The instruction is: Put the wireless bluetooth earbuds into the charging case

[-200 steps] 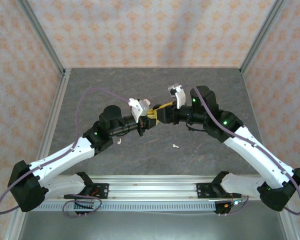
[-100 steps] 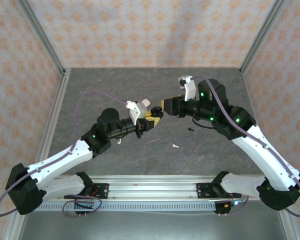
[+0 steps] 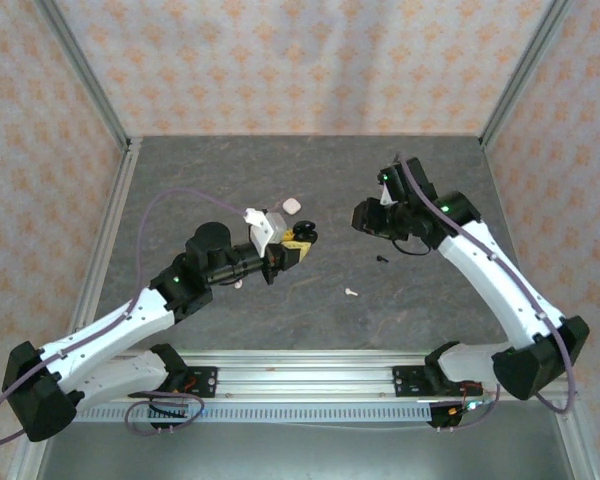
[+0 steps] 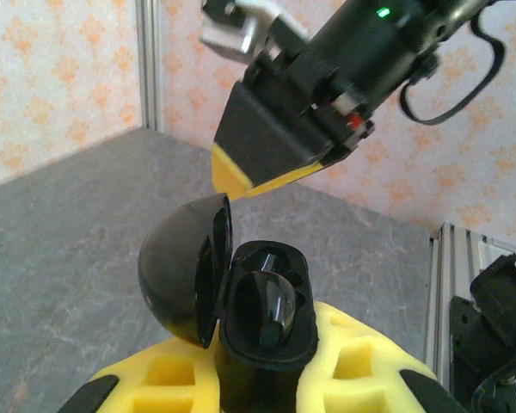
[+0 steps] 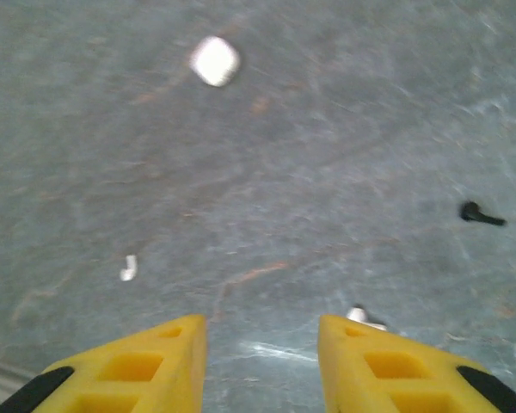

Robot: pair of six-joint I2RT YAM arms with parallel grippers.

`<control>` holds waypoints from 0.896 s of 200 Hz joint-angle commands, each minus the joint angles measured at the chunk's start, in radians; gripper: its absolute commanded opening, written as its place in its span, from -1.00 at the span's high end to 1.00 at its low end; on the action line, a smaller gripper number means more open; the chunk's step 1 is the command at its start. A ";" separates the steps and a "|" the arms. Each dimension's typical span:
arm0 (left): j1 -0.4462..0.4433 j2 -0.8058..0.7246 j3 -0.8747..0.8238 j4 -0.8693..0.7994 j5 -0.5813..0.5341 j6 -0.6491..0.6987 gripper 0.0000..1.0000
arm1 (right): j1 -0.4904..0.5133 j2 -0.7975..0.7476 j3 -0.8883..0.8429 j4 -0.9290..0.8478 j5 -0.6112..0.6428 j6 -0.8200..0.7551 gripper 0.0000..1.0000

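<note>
Grey, stone-mottled worktop sits between pale walls printed with orange flowers, with metal posts at the far corners. The left pincer hovers over the worktop's middle, clamped on a black charging case with its lid open. The right pincer is parted and empty. The white charging case lies just beyond the left pincer. One white earbud lies toward the near edge, another white earbud beside the left arm, and a black earbud near the right pincer.
</note>
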 commanded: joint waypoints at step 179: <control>-0.007 0.285 0.301 -0.031 -0.044 0.100 1.00 | -0.346 0.518 -0.128 0.120 -0.119 -0.283 0.06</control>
